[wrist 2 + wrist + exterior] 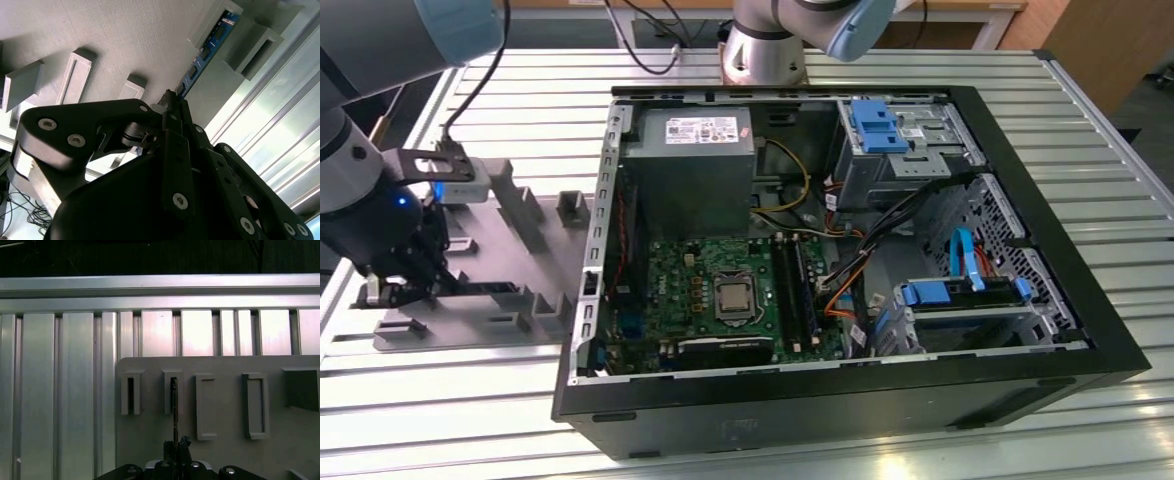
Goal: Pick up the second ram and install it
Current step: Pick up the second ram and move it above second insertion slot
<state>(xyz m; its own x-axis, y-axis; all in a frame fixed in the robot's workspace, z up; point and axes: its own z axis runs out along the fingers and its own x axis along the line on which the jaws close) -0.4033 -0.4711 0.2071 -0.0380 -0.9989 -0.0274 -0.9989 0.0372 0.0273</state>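
At nine o'clock from the one open computer case (854,400) in the exterior view, a grey tray (487,250) lies on the worktop (454,420); there the single hand (176,445) is clamped on the near end of the one second ram (207,47), seated in the tray's slots, long axis running straight away from the fingertips

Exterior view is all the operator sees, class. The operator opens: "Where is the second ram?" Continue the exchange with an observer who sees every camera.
Observer: In the second wrist view the second ram stands on edge between grey holders.
Operator: Has the end effector got it?
Observer: Yes, the end effector is shut on its near end.
Operator: Lifted out?
Observer: No; in the first wrist view its far end sits in a holder slot.
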